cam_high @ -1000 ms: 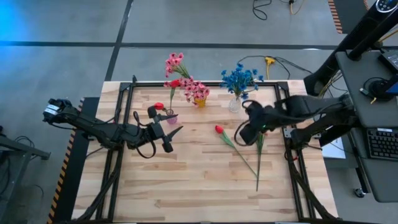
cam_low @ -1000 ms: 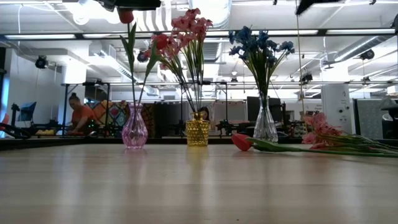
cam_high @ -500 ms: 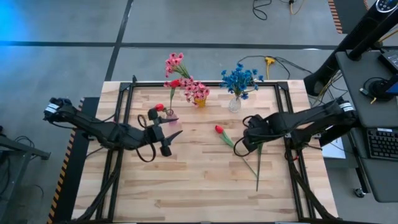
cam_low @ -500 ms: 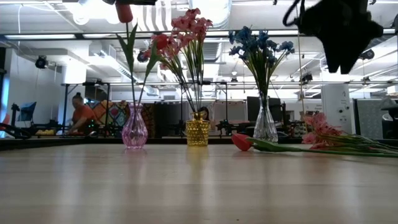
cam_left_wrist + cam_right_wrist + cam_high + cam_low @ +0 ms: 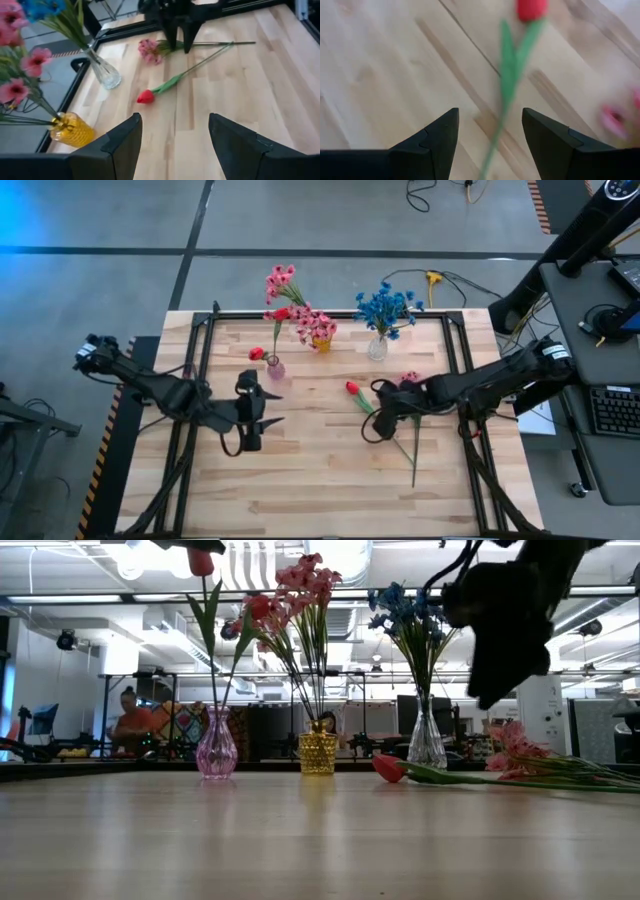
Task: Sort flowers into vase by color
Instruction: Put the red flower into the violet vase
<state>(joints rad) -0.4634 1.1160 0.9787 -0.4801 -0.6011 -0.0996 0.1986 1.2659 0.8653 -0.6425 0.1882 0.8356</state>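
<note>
A: Wooden table [image 5: 300, 470] in a big open workshop, a person seated far behind. From the left?

B: The left gripper [image 5: 250, 430] hangs empty, fingers spread wide, having backed off from the pink vase [image 5: 275, 368], which now holds two red tulips [image 5: 257, 353]. Next comes the gold vase [image 5: 321, 343] of pink blooms, then the clear vase [image 5: 377, 346] of blue ones.

A: And on the right?

B: The right gripper [image 5: 377, 423] has swung down over the loose red tulip [image 5: 352, 388] lying mid-table, its stem between the parted fingers [image 5: 435, 140], nothing gripped yet. A pink flower [image 5: 410, 379] lies just beside it.

A: Meaning?

B: Two reds look sorted; I'd judge this tulip is next, the pink one after.
</note>
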